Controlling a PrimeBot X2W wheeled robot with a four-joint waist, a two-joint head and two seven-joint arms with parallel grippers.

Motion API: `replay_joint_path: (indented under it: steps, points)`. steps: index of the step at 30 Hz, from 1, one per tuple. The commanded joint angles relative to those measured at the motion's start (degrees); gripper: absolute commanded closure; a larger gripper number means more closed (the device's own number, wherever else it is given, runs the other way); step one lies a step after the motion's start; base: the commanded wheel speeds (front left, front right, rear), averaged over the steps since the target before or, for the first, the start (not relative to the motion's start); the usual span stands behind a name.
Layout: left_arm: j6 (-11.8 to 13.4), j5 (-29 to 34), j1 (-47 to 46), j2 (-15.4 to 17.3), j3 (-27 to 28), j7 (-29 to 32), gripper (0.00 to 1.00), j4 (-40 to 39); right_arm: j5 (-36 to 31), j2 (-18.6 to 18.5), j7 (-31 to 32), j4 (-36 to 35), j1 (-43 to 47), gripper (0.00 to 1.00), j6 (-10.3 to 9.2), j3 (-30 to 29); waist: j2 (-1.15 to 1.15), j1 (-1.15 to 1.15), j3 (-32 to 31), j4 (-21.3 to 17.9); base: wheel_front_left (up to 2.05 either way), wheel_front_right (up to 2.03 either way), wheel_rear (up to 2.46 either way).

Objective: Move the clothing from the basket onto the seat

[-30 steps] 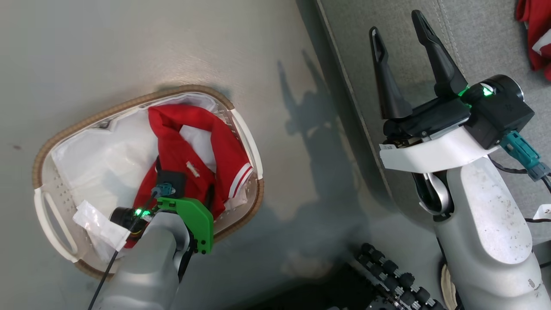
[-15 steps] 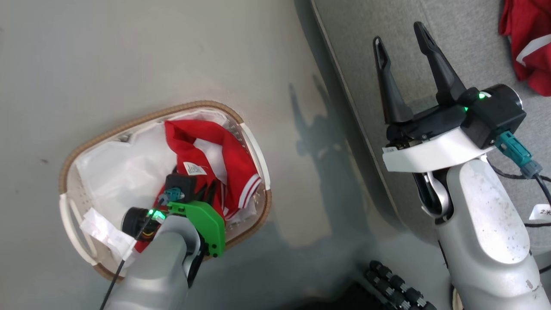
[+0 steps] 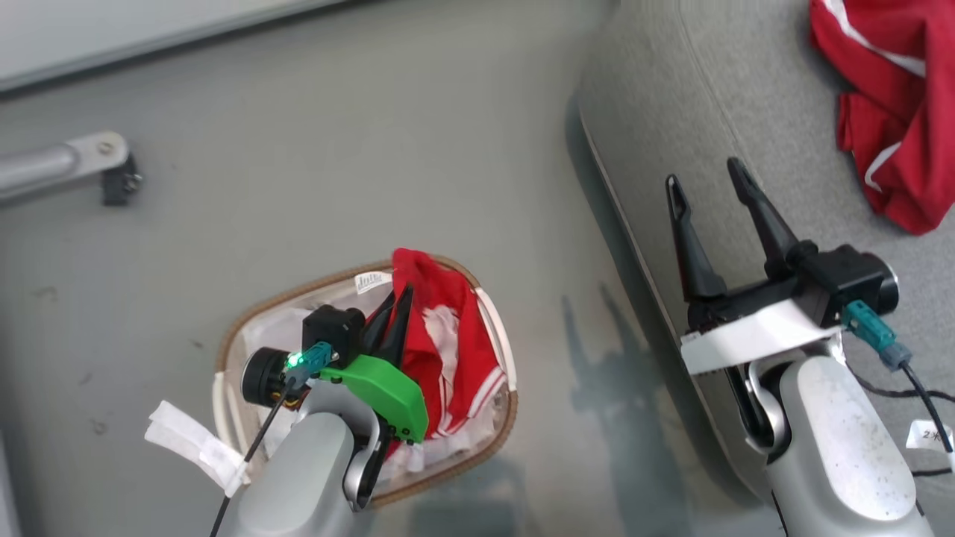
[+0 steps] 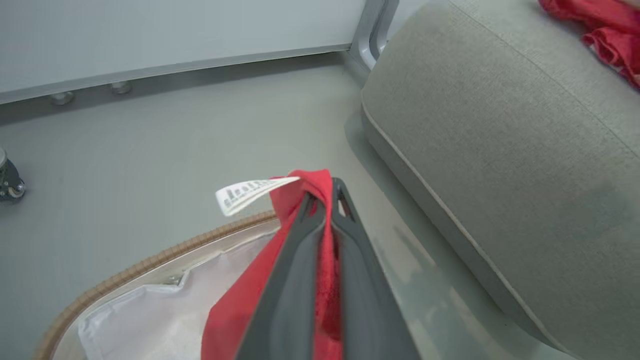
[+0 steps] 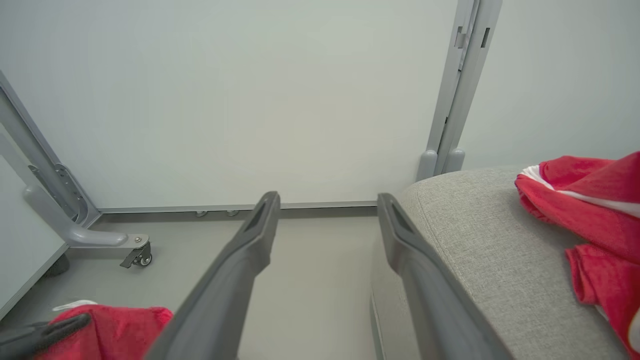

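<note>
Left gripper (image 4: 325, 192): clamped on a fold of the red garment (image 4: 240, 305), white tag (image 4: 250, 192) jutting beside its tips, per left wrist view; head view adds the rest trailing below into the basket (image 3: 510, 421). Right gripper (image 3: 703, 171): spread wide, holding nothing, above the edge of the seat (image 3: 716, 97). Second red garment (image 3: 888, 127): on the seat, beyond that gripper. Bare grey floor (image 3: 373, 149) between basket and seat; white wall panel (image 5: 250, 100) ahead.

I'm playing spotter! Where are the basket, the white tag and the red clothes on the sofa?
basket (image 3: 262, 308): head view, brown woven rim.
white tag (image 4: 249, 192): left wrist view, printed middle.
red clothes on sofa (image 3: 895, 142): head view, heap's middle.
</note>
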Motion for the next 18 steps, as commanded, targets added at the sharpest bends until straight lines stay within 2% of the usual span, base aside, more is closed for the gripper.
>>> replay_joint_path:
  steps: [1, 8, 18]
  points:
    - [-0.27, 0.60, 1.69, 0.13, 0.68, -0.19, 1.00, -1.99, -0.06, -0.26, -0.13, 0.38, 1.63, 0.00, -0.08, -0.21, 0.00, 0.00, -7.84, 5.73, 0.00, 0.00, 0.00]
    - [-0.12, 3.78, 4.27, 0.13, 4.09, -0.18, 1.00, -13.87, 0.52, -0.26, -0.13, 1.41, 5.11, 0.00, -0.08, -0.29, 0.00, 0.00, -12.64, 7.12, 0.00, 0.00, 0.00]
    - [0.35, 5.10, 1.38, 0.15, 4.09, -0.19, 1.00, -24.87, 0.74, -0.25, -0.13, 2.89, 10.37, 0.00, -0.08, 1.16, 0.00, 0.00, -18.49, 8.05, 0.00, 0.00, 0.00]
